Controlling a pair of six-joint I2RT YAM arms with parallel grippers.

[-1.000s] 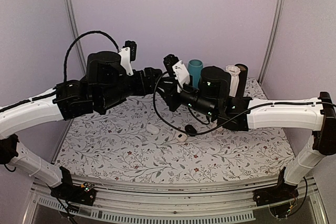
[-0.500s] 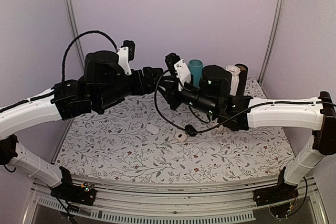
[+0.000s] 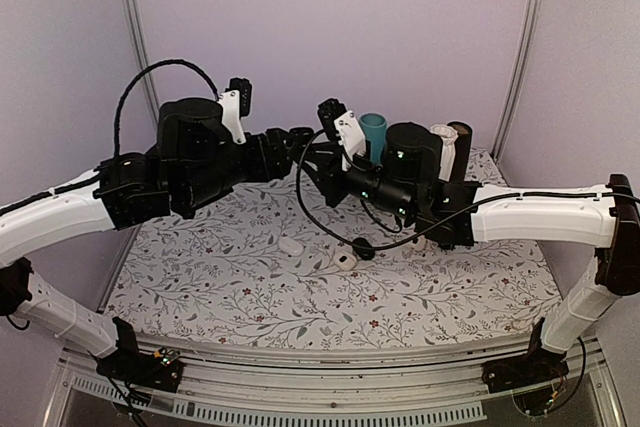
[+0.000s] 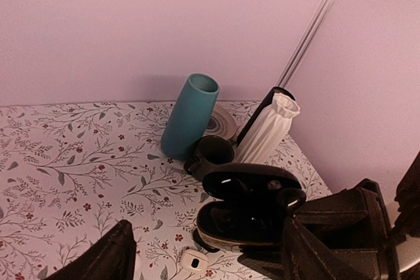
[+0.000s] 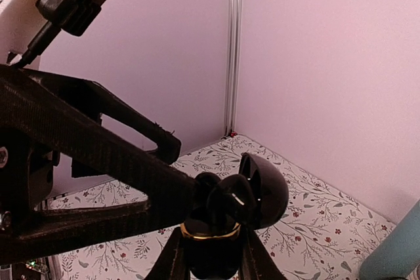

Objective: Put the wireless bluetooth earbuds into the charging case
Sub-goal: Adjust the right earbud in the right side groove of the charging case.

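Observation:
My right gripper (image 5: 211,261) is shut on the black charging case (image 5: 210,254), holding it upright in the air with its lid (image 5: 266,191) swung open. A dark earbud (image 5: 231,196) sits in the case's mouth, above the gold rim. My left gripper (image 4: 209,227) is open, and the tip of one of its fingers (image 5: 98,162) touches that earbud. In the left wrist view the open case (image 4: 252,208) lies between my spread fingers, with the earbud (image 4: 287,198) at its right end. The two grippers meet mid-table (image 3: 312,152). Whether a second earbud is inside is hidden.
A teal cup (image 4: 190,116), a dark mug (image 4: 211,153), a white ribbed vase (image 4: 266,132) and a dark cylinder (image 3: 461,147) stand at the back right. Two small white oval pieces (image 3: 291,244) (image 3: 345,260) and a small dark object (image 3: 362,245) lie on the floral cloth below the grippers.
The left gripper has edged left, away from the case. The right gripper has shifted the case slightly. Its grip is unchanged.

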